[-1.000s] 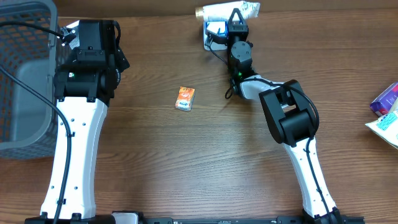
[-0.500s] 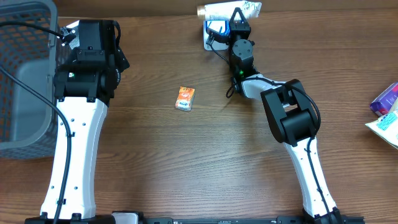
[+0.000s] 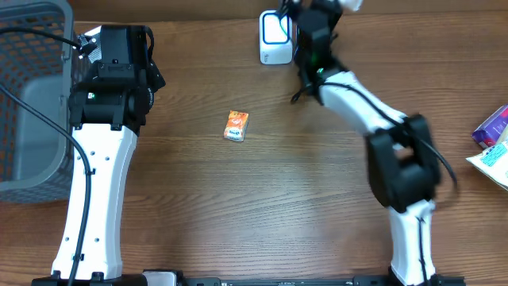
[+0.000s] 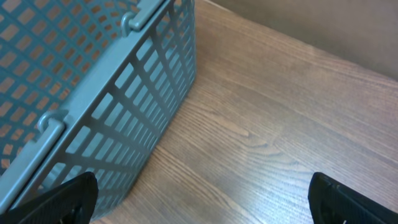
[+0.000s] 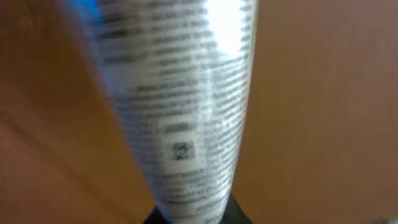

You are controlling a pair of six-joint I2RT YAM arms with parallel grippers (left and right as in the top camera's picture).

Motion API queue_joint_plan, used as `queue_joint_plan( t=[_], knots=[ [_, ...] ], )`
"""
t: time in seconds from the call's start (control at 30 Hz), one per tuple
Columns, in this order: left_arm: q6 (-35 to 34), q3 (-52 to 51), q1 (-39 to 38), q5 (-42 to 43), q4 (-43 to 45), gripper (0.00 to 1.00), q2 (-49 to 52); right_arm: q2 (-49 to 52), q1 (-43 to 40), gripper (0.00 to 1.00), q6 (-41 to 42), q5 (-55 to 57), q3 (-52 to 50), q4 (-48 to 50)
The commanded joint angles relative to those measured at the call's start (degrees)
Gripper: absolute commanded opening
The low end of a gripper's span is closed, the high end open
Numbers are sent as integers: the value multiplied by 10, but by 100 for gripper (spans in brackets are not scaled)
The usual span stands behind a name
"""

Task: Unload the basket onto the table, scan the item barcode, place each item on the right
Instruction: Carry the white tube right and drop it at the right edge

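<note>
Silvery tube (image 5: pixel 186 106) was clamped in the closed right gripper (image 3: pixel 325 9) at the table's far edge, long axis running crosswise to the fingers, scanner (image 3: pixel 274 36) just to its left; the wide-open left gripper (image 4: pixel 199 205) sat well apart by the basket (image 4: pixel 93 93).

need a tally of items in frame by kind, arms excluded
basket: 1
scanner: 1
tube: 1
orange packet: 1
packs at the right edge: 2, a purple pack and a white pack
total: 6
</note>
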Motion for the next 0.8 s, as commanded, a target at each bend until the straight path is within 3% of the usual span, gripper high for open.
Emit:
queue_joint_plan(
  t=[0.0,0.07,0.1,0.17,0.3,0.43,0.77],
  knots=[
    [-10,0,2,-8,3,100,3,-108,5,4,198,75,17,-179],
    [-10,0,2,-8,3,100,3,-141,3,4,361,74,17,-342],
    [-10,0,2,-8,3,100,3,-160,0,4,470,42,17,-450],
    [-10,0,2,-8,2,100,3,-182,-16,4,602,-78,17,-602],
    [-10,0,2,-8,3,100,3,-189,-86,4,771,-303,16,-752],
    [-10,0,2,-8,3,100,3,-188,-146,4,801,-390,5,-803],
    [-10,0,2,-8,2,100,3,-187,-341,4,872,-406,-83,-806]
  ],
)
